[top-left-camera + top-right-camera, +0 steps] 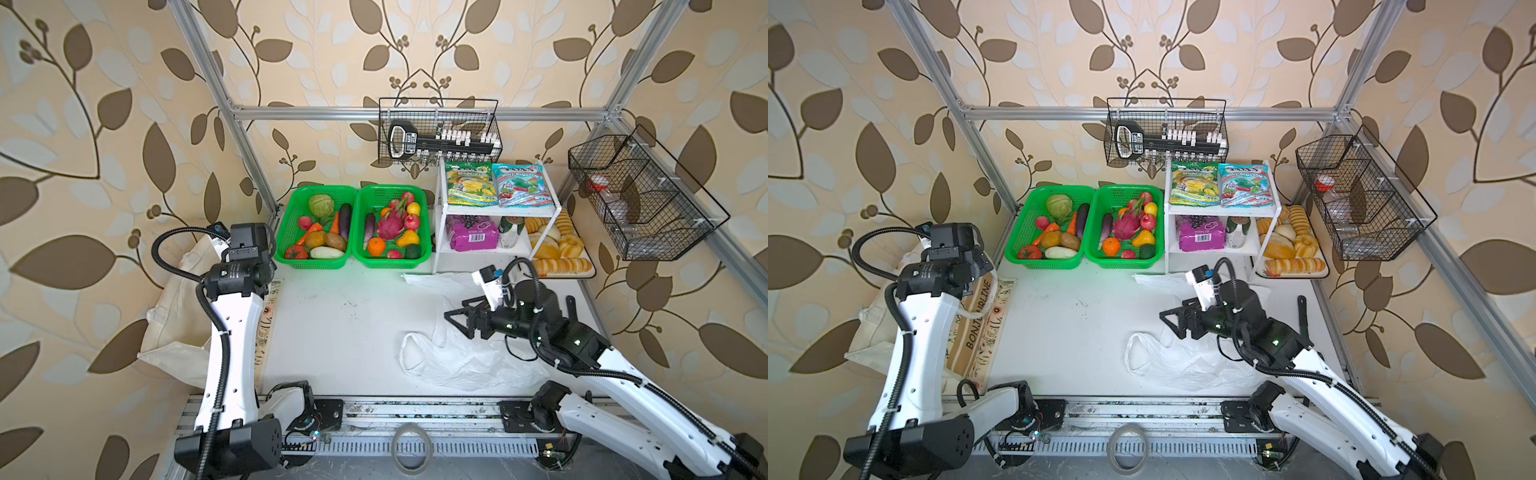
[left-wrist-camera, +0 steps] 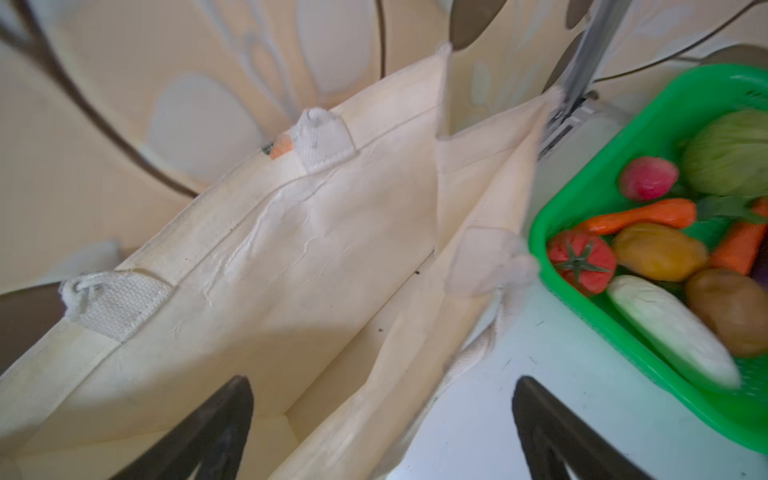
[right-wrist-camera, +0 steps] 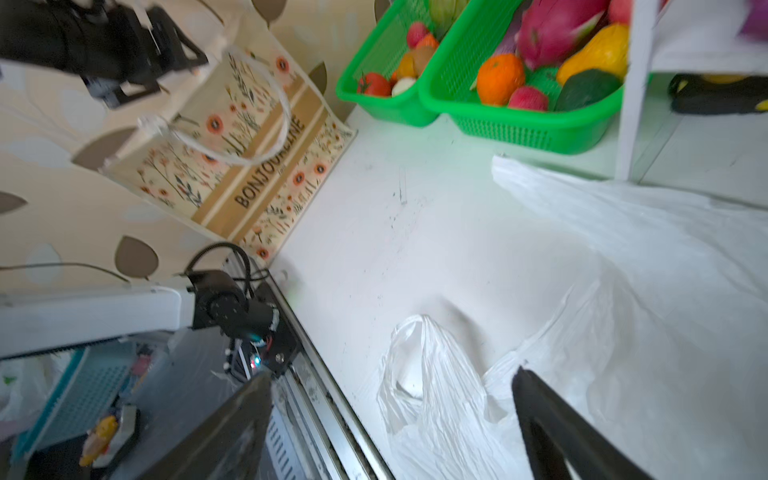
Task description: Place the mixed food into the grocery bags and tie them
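White tabletop [image 1: 340, 328], scuffed, lies bare through the middle, boxed by leaf-patterned walls [image 1: 104, 166] and an aluminium frame [image 1: 332, 112]. At its left edge stands the cloth tote [image 1: 976, 328], mouth open, with the left gripper [image 2: 382, 380] spread wide over its rim, perhaps not touching. At the right the plastic bag [image 1: 461, 361] sprawls flat under the right gripper [image 3: 392, 372], jaws apart and empty. The dragon fruit [image 1: 390, 224] sits in a green basket [image 1: 390, 263] at the back. The blue pouch [image 1: 524, 185], purple packet [image 1: 471, 232] and can [image 1: 510, 230] are on the white shelf [image 1: 439, 249].

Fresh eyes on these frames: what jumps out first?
The full green baskets at the back, with the pink dragon fruit loudest in them. Then the white plastic bag sprawled flat under the open right claw, and the cream tote standing open at the left edge, with the left claw open over it.
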Controlling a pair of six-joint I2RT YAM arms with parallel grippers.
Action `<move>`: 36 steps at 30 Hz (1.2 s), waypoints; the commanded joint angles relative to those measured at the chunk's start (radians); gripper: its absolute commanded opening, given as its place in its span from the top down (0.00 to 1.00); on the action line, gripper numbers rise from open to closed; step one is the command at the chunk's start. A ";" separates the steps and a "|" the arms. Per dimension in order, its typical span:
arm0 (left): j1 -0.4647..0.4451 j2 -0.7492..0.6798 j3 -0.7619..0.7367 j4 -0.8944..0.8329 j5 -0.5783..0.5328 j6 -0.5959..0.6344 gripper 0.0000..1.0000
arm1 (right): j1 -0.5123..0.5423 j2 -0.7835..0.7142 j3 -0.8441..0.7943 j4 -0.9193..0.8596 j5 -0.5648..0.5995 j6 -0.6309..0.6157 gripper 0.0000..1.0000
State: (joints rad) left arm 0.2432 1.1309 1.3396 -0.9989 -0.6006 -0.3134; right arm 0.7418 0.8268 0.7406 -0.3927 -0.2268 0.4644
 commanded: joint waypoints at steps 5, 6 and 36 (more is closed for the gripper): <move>0.075 0.088 0.047 -0.055 0.013 -0.041 0.01 | 0.152 0.123 0.020 0.013 0.213 0.074 0.07; 0.074 0.086 0.028 -0.044 0.034 -0.042 0.01 | 0.154 0.130 0.020 0.018 0.214 0.084 0.07; -0.332 -0.068 0.101 -0.180 0.759 -0.345 1.00 | 0.131 0.035 -0.001 0.092 0.335 0.196 0.04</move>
State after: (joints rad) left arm 0.0151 1.0424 1.3922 -1.1641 0.1093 -0.5682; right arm 0.8791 0.8543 0.7399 -0.3168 0.1326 0.6510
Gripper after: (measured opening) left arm 0.046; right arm 0.957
